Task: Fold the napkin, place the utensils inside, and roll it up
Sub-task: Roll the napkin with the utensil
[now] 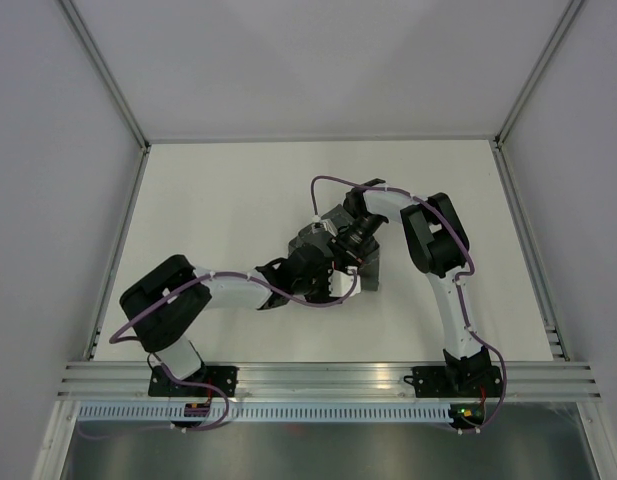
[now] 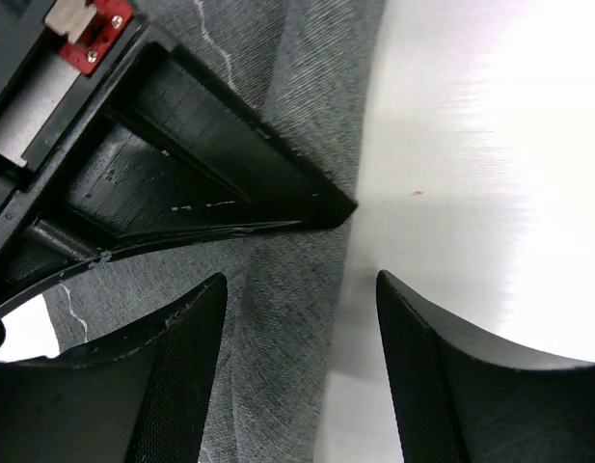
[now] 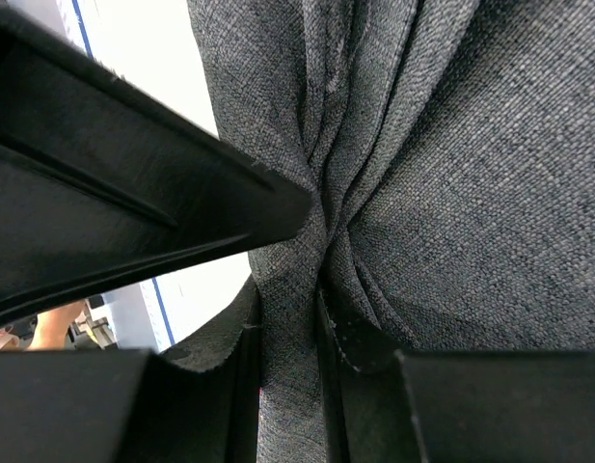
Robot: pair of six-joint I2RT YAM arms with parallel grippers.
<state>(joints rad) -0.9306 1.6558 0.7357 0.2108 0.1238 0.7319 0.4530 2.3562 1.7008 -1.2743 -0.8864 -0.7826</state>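
From above, you see both arms meet near the middle of the table (image 1: 208, 200), a bit toward its right edge. The napkin (image 1: 318, 238) sits bunched up under them, not flat. The left gripper (image 1: 323, 272) and the right gripper (image 1: 340, 246) are close together over it. The arms hide most of the cloth, and you can't tell from here how wide the fingers are. No utensils show anywhere on the table.

In the left wrist view, you look down between the left fingers (image 2: 181, 386). They are wide apart and hold nothing. One edge of the napkin runs between them, with bare table on the other side. A finger of the right gripper pokes in from the top left, just above the cloth. This view shows you the cloth's edge lying on the table.

In the right wrist view, the right fingers (image 3: 244, 386) are squeezed onto a thick pinch of napkin. Creases spread out from that pinch. Only here can you see that grip. The black bar on the left is probably a finger of the left gripper.

I think you are in the folding part. No neat fold shows yet. Putting the utensils in and rolling it up are left to do.
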